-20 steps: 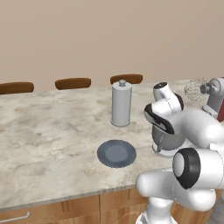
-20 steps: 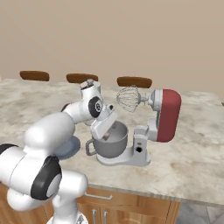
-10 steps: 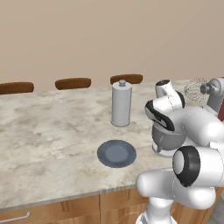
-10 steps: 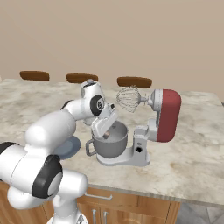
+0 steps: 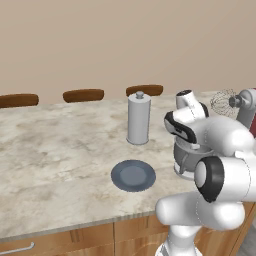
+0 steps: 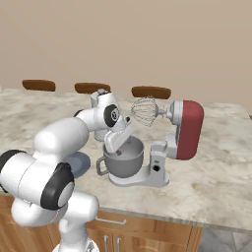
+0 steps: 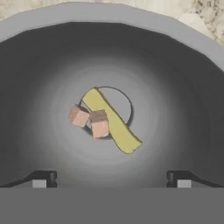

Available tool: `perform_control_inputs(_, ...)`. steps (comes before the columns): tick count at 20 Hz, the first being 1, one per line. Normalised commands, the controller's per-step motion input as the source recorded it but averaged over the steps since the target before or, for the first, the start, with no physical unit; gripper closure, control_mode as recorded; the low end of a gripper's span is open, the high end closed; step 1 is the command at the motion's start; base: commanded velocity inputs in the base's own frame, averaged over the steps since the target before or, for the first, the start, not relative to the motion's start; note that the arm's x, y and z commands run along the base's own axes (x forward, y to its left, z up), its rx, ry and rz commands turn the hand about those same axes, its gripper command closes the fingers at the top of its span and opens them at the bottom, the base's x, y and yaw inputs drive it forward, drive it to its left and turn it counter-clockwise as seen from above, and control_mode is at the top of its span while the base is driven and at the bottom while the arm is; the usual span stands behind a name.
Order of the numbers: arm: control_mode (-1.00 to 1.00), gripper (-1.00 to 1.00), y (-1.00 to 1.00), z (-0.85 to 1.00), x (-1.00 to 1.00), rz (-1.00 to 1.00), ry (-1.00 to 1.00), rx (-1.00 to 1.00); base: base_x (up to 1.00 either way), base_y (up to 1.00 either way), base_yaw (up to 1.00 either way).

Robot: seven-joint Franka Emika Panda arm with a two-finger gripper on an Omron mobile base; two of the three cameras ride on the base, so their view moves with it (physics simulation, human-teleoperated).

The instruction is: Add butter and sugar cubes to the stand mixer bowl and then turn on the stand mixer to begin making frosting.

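The stand mixer bowl (image 7: 192,87) is seen from above in the hand view. On its bottom lie the butter (image 7: 114,122), a yellowish stick, and two tan-pink sugar cubes (image 7: 99,124) touching its side. My gripper (image 7: 111,179) hangs open just above the bowl's rim, with nothing between its fingertips (image 7: 43,178). In the right base view the gripper (image 6: 119,149) points down into the bowl (image 6: 128,165), which sits on the base of the stand mixer (image 6: 188,129). The mixer's red head is tilted back and its whisk (image 6: 145,110) is raised. My arm hides most of the bowl (image 5: 186,161) in the left base view.
A tall grey canister (image 5: 138,119) stands on the marble counter (image 5: 60,150) left of the mixer. A flat blue-grey plate (image 5: 133,175) lies in front of the canister. Three brown stool backs (image 5: 83,94) line the counter's far edge.
The hand has shifted only very slightly over the bowl. Its jaws stay open, and the butter and cubes lie still.
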Motion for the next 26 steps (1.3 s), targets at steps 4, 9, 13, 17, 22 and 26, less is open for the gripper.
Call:
perform_control_inputs(4,-1.0,-1.0,0.11,-0.33,0.27,0.0,0.02,0.0,0.0,0.0,0.0)
perform_control_inputs(9,-1.0,-1.0,0.0,-0.13,0.1,0.0,-0.02,0.0,0.0,0.0,0.0)
perform_control_inputs(13,-1.0,-1.0,0.02,0.26,-0.18,0.0,-0.14,0.0,0.0,0.0,0.0)
perform_control_inputs(17,-1.0,-1.0,0.31,0.33,-0.44,0.0,-0.17,0.0,0.0,0.0,0.0)
perform_control_inputs(22,-1.0,-1.0,0.27,0.3,-0.7,0.0,-0.16,0.0,0.0,0.0,0.0)
perform_control_inputs(26,-1.0,-1.0,-0.03,0.16,-1.0,-0.02,-0.16,0.07,0.0,0.0,0.0)
